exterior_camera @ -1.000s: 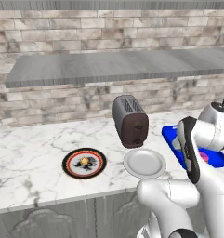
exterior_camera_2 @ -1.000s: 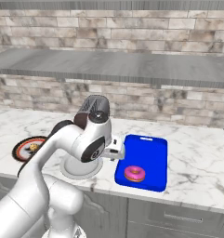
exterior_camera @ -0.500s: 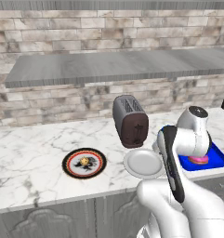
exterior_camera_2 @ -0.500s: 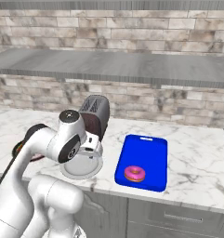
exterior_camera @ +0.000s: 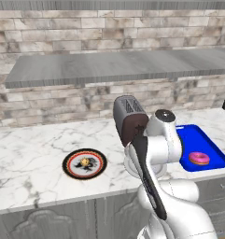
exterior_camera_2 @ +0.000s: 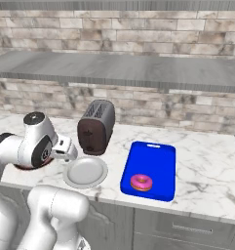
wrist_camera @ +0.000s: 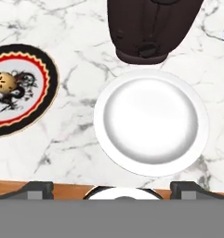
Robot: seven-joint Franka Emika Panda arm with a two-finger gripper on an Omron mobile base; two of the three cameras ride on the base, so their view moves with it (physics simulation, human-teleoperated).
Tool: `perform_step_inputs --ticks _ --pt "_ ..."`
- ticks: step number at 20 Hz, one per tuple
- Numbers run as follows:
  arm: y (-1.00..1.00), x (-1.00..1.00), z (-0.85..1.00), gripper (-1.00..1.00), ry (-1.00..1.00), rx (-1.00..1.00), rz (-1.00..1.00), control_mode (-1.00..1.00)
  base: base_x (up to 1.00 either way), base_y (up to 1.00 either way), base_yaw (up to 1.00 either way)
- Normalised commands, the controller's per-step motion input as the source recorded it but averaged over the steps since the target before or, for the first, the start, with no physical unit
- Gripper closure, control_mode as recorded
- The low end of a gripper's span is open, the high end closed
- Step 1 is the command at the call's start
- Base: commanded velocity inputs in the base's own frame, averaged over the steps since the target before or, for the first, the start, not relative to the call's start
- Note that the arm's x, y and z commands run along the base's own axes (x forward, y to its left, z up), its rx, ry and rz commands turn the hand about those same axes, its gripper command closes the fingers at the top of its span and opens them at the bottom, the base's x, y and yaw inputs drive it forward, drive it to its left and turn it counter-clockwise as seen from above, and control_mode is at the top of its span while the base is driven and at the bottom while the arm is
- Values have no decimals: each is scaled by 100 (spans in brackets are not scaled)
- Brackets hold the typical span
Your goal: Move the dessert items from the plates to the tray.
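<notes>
The pink-iced doughnut (exterior_camera: 199, 158) (exterior_camera_2: 141, 182) lies on the blue tray (exterior_camera: 205, 141) (exterior_camera_2: 153, 158), apart from the arm. On the black-rimmed patterned plate (exterior_camera: 72, 167) (wrist_camera: 20, 104) rests the small yellow-brown pastry lump (exterior_camera: 86, 161) (wrist_camera: 4, 82). The plain pale plate (exterior_camera_2: 85, 171) (wrist_camera: 150, 122) holds nothing and sits in front of the toaster. My gripper (wrist_camera: 113, 188) hangs above the counter, at the plain plate's left rim. It is open; its fingertips (wrist_camera: 36, 188) stand wide apart with nothing between them.
A brown toaster (exterior_camera: 129, 117) (exterior_camera_2: 96, 127) (wrist_camera: 150, 28) stands behind the plain plate, between the two plates and the tray. A grey shelf (exterior_camera: 114, 65) runs along the brick wall above the marble counter (exterior_camera: 30, 144). Brown floor shows beyond the counter's front edge (wrist_camera: 67, 188).
The arm has swung left, away from the tray and the doughnut, to above the plain plate. The doughnut stays put on the tray.
</notes>
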Motion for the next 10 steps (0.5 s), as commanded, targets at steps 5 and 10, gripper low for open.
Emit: perform_step_inputs --ticks 5,10 --pt "87 11 20 -100 2 0 0 -100 0 0 0" --pt "73 13 14 -100 2 0 0 -100 0 0 0"
